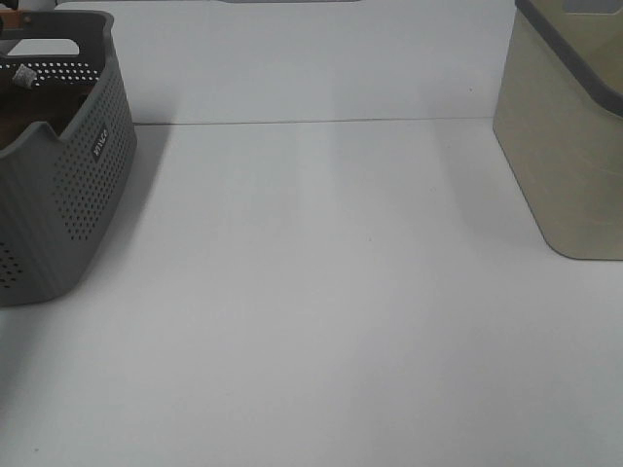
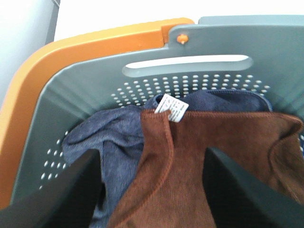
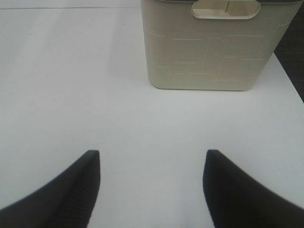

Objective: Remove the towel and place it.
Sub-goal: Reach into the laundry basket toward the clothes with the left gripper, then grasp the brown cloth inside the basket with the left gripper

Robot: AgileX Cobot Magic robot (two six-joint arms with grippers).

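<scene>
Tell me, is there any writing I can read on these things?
Label on the basket side: white letters, too blurred to read.
Tag at the towel hem: print too small to read.
Beige bin: no writing shows.

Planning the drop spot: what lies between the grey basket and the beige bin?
Nothing: in the exterior high view only bare white table lies between the grey basket and the beige bin.

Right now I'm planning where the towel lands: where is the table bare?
The table is bare all the way between the grey basket and the beige bin. Crowded: inside the basket, the towel lies over a dark blue cloth.
</scene>
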